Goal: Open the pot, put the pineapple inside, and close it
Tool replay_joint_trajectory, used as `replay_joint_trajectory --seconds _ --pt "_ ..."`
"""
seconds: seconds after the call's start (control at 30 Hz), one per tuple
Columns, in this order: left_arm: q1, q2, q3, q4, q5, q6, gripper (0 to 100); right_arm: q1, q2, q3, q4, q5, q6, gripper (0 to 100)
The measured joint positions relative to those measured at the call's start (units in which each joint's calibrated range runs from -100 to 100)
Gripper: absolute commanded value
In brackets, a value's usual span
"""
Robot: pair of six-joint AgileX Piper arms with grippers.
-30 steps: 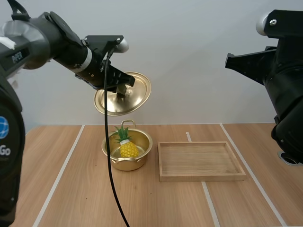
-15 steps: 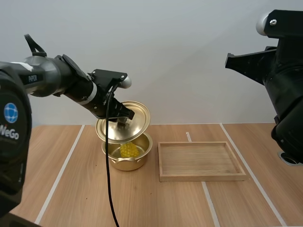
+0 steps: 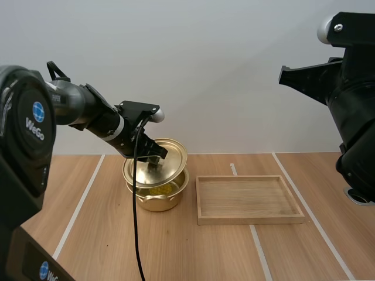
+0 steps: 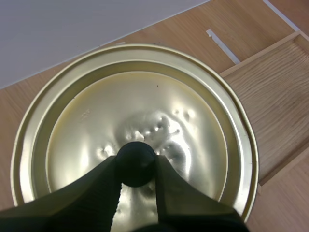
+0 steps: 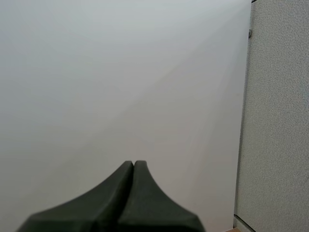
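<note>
left hand (image 4: 136, 162) pinches knob (image 4: 136, 155) of tilted lid (image 4: 140, 106) over pot (image 3: 156, 203) (pineapple (image 3: 157, 189) mostly hidden).

pot (image 3: 155, 202) sits on table (image 3: 105, 246) | lid (image 3: 169, 153) tilts over pot, left gripper (image 4: 136, 164) pinching its knob | pineapple (image 3: 158, 189) in pot beneath lid | wooden tray (image 3: 249, 220) just right of pot, apart

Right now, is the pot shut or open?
Not shut: the lid tilts over the pot, its knob pinched by the left gripper, pineapple showing through the gap.

Plain white wall (image 3: 234, 70), wooden table (image 3: 105, 246)
</note>
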Motion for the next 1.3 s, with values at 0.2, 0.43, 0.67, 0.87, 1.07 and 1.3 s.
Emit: replay_joint_trajectory --seconds 0.2,0.43,0.67,0.87,1.07,1.3 --pt "0.0 2.16 0.0 -0.41 -0.68 1.1 0 0.0 0.0 0.0 0.0 0.0 0.0 0" --pt "0.0 3.87 0.0 -0.56 -2.18 2.4 0 0.0 0.0 0.0 0.0 0.0 0.0 0" --pt "0.0 5.77 0.0 -0.7 -2.37 3.02 0 0.0 0.0 0.0 0.0 0.0 0.0 0" --pt "0.0 7.05 0.0 -0.97 -0.66 3.65 0 -0.07 0.0 0.0 0.0 0.0 0.0 0" --pt "0.0 8.04 0.0 -1.15 -0.12 4.45 0 -0.16 0.0 0.0 0.0 0.0 0.0 0" --pt "0.0 8.27 -0.13 -1.24 0.04 4.97 0 -0.24 0.0 0.0 0.0 0.0 0.0 0"
